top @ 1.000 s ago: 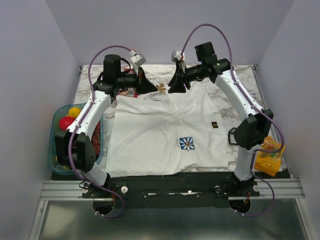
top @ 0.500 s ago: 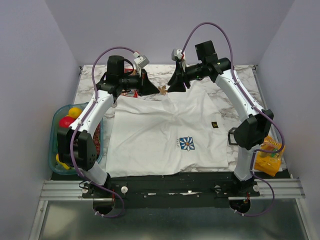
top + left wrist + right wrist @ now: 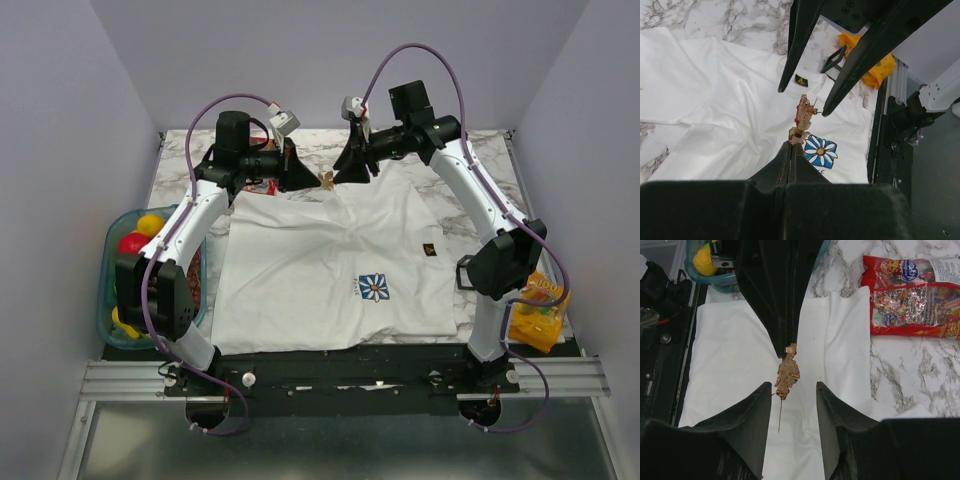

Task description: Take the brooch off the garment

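The garment (image 3: 330, 265), a white T-shirt with a blue-and-white daisy print (image 3: 374, 288) and a small dark patch (image 3: 429, 250), lies flat on the marble table. My left gripper (image 3: 316, 181) is shut on the brooch (image 3: 324, 180), a small orange-gold leaf-shaped pin, and holds it lifted above the shirt's far edge. In the left wrist view the brooch (image 3: 802, 118) sticks out from the shut fingertips. In the right wrist view the brooch (image 3: 787, 372) hangs with its pin needle pointing down. My right gripper (image 3: 343, 178) is open, one finger each side of the brooch (image 3: 793, 386), not touching it.
A red snack bag (image 3: 912, 295) lies on the marble beyond the shirt's far left corner. A blue bin (image 3: 118, 300) with red and yellow balls stands at the left. An orange bag (image 3: 538, 310) sits at the right front, also in the left wrist view (image 3: 867, 62).
My left gripper has moved slightly right with the brooch toward the right gripper. The right gripper has shifted a little left, so both now meet above the shirt's far edge.
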Tool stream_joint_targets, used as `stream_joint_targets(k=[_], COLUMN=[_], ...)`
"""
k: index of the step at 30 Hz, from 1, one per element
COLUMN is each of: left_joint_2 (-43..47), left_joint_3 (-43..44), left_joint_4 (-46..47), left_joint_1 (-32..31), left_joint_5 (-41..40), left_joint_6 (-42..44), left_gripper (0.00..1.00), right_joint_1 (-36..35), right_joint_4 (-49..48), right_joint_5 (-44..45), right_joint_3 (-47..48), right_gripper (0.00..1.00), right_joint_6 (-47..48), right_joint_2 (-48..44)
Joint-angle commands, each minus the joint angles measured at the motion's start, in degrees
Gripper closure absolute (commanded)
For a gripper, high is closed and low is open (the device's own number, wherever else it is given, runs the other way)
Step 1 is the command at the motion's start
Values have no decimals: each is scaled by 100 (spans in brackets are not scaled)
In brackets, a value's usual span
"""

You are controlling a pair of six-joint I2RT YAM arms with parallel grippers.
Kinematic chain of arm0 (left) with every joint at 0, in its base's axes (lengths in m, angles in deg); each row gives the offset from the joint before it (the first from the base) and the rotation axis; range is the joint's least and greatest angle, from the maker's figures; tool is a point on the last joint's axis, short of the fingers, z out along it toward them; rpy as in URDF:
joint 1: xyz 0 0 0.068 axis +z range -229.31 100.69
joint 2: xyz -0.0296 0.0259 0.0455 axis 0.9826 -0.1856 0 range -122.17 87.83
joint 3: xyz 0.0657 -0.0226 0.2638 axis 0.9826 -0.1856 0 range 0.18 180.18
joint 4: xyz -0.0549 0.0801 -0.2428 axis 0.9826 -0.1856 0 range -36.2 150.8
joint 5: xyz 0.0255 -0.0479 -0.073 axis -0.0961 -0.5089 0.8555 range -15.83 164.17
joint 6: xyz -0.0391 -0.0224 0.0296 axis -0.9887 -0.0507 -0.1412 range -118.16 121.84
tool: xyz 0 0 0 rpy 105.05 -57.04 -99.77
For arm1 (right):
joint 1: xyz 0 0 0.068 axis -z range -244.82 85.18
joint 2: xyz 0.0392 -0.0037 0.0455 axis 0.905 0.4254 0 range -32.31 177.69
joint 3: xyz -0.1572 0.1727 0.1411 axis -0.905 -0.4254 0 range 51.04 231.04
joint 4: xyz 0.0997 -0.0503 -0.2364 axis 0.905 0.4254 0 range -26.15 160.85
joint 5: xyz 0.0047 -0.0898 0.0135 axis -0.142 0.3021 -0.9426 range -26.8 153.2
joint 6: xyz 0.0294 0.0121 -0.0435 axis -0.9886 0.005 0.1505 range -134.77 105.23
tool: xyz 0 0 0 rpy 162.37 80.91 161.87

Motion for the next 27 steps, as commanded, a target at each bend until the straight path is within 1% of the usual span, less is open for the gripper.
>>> stream_joint_targets(k=[1, 7, 10, 17, 21, 27], left_joint_2=[-61, -44, -8, 115, 124, 97], left_joint_3=[168, 168, 141, 97, 97, 141], left_joint_4=[95, -55, -29, 279, 305, 262], left_joint_1=[-42, -42, -42, -42, -42, -42], left_joint_5=[189, 171, 215, 426, 374, 14], left_joint_6=[-11, 130, 147, -107, -107, -46], left_gripper=[100, 100, 100, 100, 100, 100], right_joint_1=[-25, 80, 98, 89, 98, 89], right_joint_4=[-402, -693, -834, -746, -457, -79], right_joint_5=[173, 507, 858, 1404, 1229, 737], right_joint_3=[222, 249, 135, -138, -226, -296], right_gripper=[52, 52, 52, 52, 51, 51], right_joint_6=[-442, -637, -759, -488, -128, 224], right_joint_2=[-67, -172, -173, -23, -49, -234])
